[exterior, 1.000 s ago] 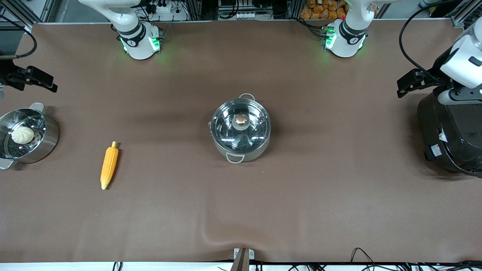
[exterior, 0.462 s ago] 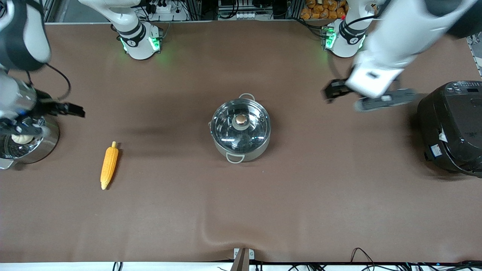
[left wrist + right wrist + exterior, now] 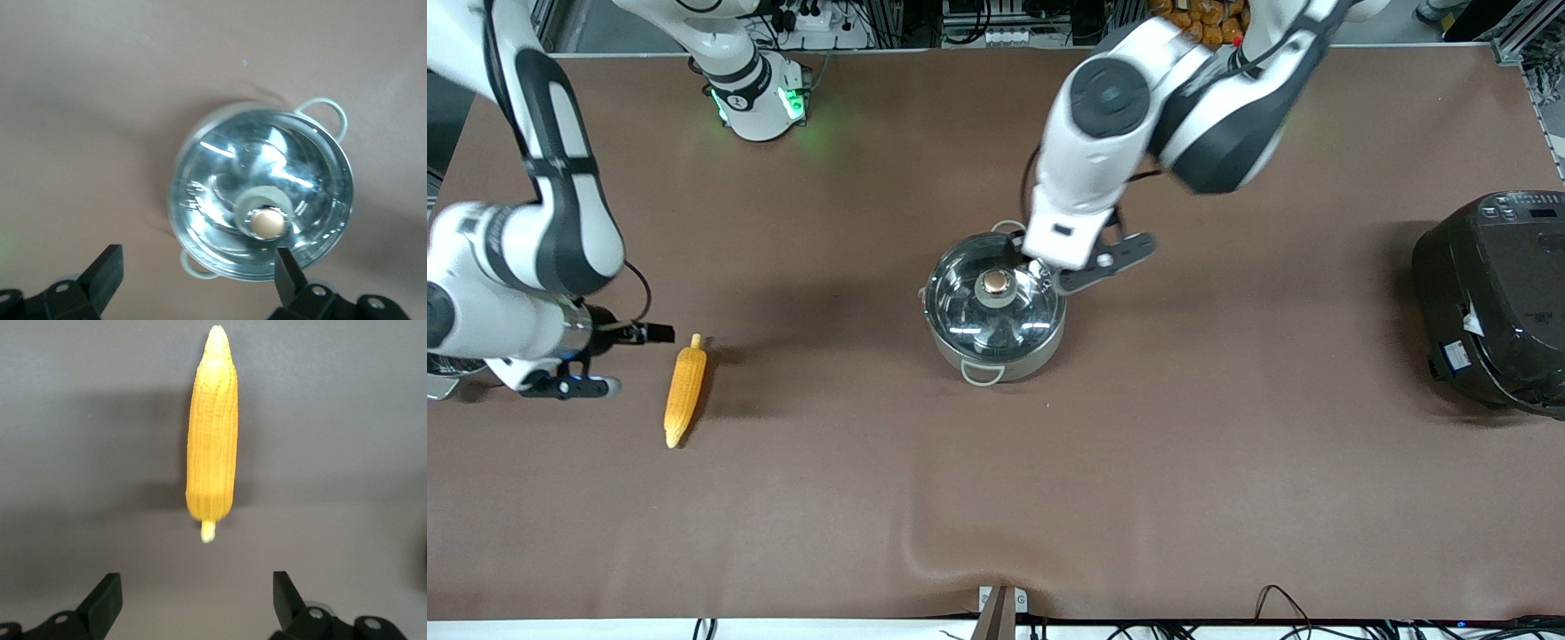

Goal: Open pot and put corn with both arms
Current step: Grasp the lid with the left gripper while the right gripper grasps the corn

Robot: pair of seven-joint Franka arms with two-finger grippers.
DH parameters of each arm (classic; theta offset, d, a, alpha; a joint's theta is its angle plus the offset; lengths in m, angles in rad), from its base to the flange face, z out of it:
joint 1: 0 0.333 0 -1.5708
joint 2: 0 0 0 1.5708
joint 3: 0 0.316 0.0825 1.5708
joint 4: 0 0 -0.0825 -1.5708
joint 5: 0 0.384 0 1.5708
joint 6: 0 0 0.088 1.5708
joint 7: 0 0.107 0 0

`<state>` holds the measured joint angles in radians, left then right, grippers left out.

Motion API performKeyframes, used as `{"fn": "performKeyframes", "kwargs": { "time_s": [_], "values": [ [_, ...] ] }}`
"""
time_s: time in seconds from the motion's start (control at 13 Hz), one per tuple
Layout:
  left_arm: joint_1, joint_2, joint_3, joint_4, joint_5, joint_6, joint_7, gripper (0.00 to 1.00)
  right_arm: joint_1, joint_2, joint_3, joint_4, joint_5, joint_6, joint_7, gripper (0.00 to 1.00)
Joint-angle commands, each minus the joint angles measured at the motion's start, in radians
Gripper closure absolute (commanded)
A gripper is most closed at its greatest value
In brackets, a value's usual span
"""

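The steel pot (image 3: 994, 331) stands mid-table with its glass lid (image 3: 969, 307) on and the copper knob (image 3: 996, 283) up. My left gripper (image 3: 1024, 256) hangs open and empty over the pot's rim, off to one side of the knob. In the left wrist view the lid (image 3: 220, 180) and knob (image 3: 267, 223) lie just ahead of my left gripper (image 3: 197, 277), with the knob close to one finger. The corn (image 3: 685, 391) lies on the cloth toward the right arm's end. My right gripper (image 3: 645, 333) is open and empty beside its stub end. The right wrist view shows the corn (image 3: 213, 433) ahead of my right gripper (image 3: 195, 600).
A big black rice cooker (image 3: 1489, 302) stands at the left arm's end of the table. A sliver of the steamer pot (image 3: 438, 384) shows under the right arm. The brown cloth (image 3: 960, 551) has a wrinkle near the front edge.
Both arms have swung in from the table's ends. The left gripper came from near the rice cooker to over the pot. The right gripper came from over the steamer pot to beside the corn.
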<state>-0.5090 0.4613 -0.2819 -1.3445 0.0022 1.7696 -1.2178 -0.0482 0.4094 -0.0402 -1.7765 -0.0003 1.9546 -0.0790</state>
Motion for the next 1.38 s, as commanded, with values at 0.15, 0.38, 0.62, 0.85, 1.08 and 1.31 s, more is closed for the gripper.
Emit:
{"fn": "performKeyframes", "kwargs": {
  "time_s": [0.15,0.38,0.62,0.85,1.08,1.31],
  "values": [
    [-0.135,0.121,0.090,0.047,0.005,0.103,-0.077,0.00,-0.015,0.161,0.010,0.034,-0.007,0.137,-0.045,0.00],
    [-0.207,0.175,0.141,0.047,0.025,0.152,-0.077,0.00,-0.015,0.203,0.011,0.040,-0.006,0.175,-0.045,0.00],
    [-0.232,0.197,0.139,0.042,0.070,0.162,-0.077,0.00,-0.013,0.239,0.010,0.060,-0.003,0.193,-0.042,0.00],
    [-0.236,0.197,0.139,0.035,0.088,0.162,-0.074,0.09,-0.013,0.252,0.011,0.071,-0.003,0.205,-0.042,0.00],
    [-0.235,0.197,0.139,0.027,0.104,0.162,-0.075,0.21,-0.016,0.281,0.010,0.069,-0.006,0.268,-0.044,0.02],
    [-0.230,0.192,0.138,0.022,0.111,0.162,-0.092,0.42,-0.018,0.299,0.011,0.068,-0.001,0.310,-0.039,0.46]
  ]
}}
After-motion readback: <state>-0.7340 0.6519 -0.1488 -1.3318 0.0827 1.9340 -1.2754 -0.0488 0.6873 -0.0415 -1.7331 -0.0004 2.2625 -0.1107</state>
